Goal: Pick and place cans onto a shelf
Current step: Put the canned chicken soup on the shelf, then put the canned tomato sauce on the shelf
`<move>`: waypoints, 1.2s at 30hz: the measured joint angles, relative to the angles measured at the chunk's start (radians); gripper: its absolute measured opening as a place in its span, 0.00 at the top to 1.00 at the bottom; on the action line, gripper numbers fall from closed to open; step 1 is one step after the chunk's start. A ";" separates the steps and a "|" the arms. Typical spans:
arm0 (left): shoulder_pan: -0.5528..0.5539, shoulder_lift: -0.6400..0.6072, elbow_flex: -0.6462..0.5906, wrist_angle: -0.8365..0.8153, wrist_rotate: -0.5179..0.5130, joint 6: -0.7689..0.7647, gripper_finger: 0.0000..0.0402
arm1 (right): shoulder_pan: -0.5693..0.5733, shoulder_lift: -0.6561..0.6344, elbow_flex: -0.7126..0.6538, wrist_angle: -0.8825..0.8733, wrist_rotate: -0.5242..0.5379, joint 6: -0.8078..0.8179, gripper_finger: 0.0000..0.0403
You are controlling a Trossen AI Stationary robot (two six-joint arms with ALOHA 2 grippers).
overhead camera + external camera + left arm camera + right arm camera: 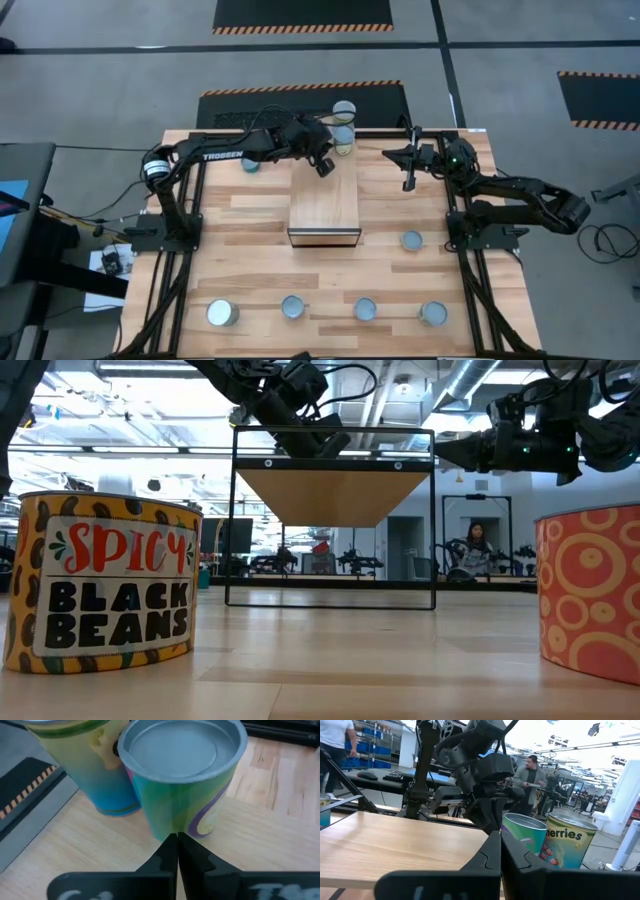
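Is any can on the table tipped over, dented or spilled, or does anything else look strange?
Nothing stands out. Every small round silver-topped metal can in the high view stands upright, such as the one near the right arm. The long light-wood box shelf sits square, a can on its top. The left gripper hovers over its far end.

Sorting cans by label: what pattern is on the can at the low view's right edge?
The can is orange with pale ring circles, best seen in the low view.

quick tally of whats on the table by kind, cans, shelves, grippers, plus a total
cans: 8
shelf: 1
grippers: 2, the left gripper and the right gripper
total: 11
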 joint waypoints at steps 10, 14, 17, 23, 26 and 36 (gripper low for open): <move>-0.042 -0.138 -0.228 0.213 0.032 0.003 1.00 | 0.026 0.000 0.000 -0.001 0.001 0.065 0.99; -0.063 -0.254 -0.411 0.390 0.037 -0.023 1.00 | 0.095 -0.007 0.000 -0.017 0.001 0.075 0.99; -0.088 -0.347 -0.534 0.473 0.037 -0.027 1.00 | 0.162 -0.036 0.006 -0.060 0.022 0.072 0.99; -0.140 -0.522 -0.737 0.615 0.034 -0.038 1.00 | 0.340 -0.187 0.070 -0.405 0.191 -0.002 0.99; -0.163 -0.588 -0.830 0.713 0.035 -0.042 1.00 | 0.466 -0.265 0.121 -0.656 0.344 -0.025 0.99; -0.230 -0.668 -1.003 0.903 0.036 -0.080 1.00 | 0.973 -0.347 0.298 -1.173 0.856 0.113 0.99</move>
